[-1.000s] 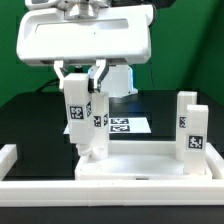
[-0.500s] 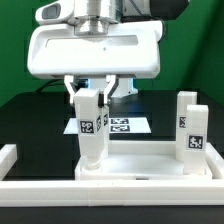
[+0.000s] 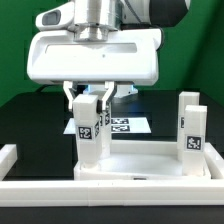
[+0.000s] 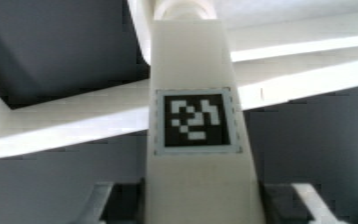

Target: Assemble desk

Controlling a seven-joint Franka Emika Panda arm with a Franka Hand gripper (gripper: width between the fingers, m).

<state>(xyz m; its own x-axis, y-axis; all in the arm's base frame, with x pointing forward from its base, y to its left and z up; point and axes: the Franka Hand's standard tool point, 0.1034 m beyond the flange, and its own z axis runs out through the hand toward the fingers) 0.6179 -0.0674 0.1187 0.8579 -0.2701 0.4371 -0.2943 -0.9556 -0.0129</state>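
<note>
The desk top (image 3: 150,172), a white tray with a raised rim, lies at the front of the table. A white leg (image 3: 92,135) with a black-and-white tag stands upright at its corner on the exterior view's left. My gripper (image 3: 92,100) is shut on the upper end of this leg, one finger on each side. In the wrist view the leg (image 4: 197,110) runs down the middle between my gripper's (image 4: 202,205) fingers, with the desk top's rim (image 4: 309,60) behind. A second tagged leg (image 3: 190,125) stands on the corner at the exterior view's right.
The marker board (image 3: 128,125) lies on the black table behind the desk top. White border rails run along the front (image 3: 110,197) and the exterior view's left (image 3: 8,155). A green wall stands behind.
My gripper has moved down a little with the leg.
</note>
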